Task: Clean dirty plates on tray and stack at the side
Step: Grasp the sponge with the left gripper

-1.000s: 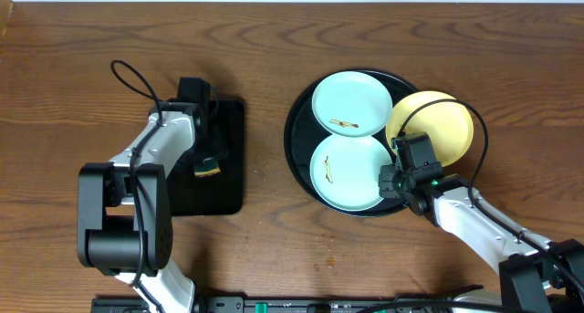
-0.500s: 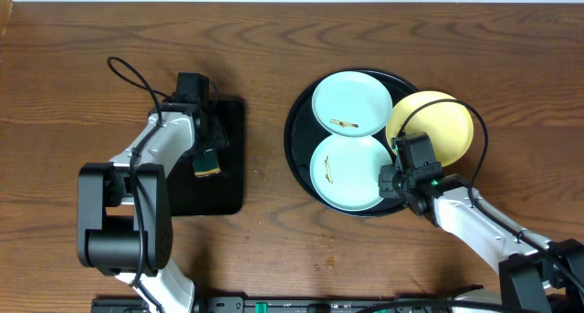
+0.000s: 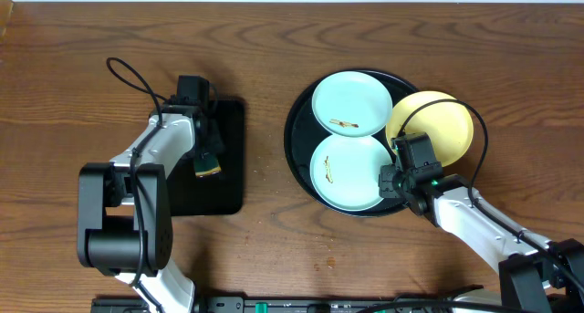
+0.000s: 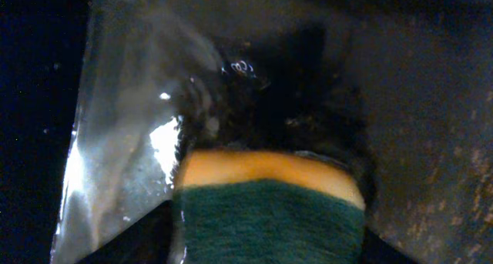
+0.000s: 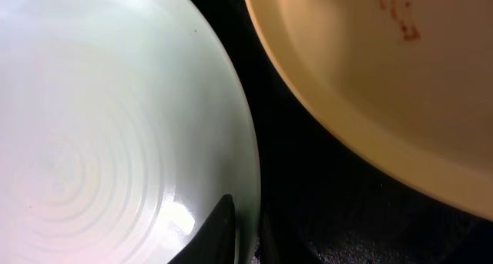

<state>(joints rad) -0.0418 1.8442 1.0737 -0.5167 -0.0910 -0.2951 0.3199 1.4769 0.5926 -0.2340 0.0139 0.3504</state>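
Plates lie on the black tray; the right gripper pinches the rim of the nearest blue plate. Just under the left gripper sits the sponge; whether it is gripped we cannot tell. We should seat it deep and square.

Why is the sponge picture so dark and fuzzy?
Left wrist view: the camera sits very close, so the green-and-yellow sponge blurs, and light glares off the shiny dark surface beneath. Right wrist view: a bright shine on the pale blue round plate. Overhead view: sharp, evenly lit.
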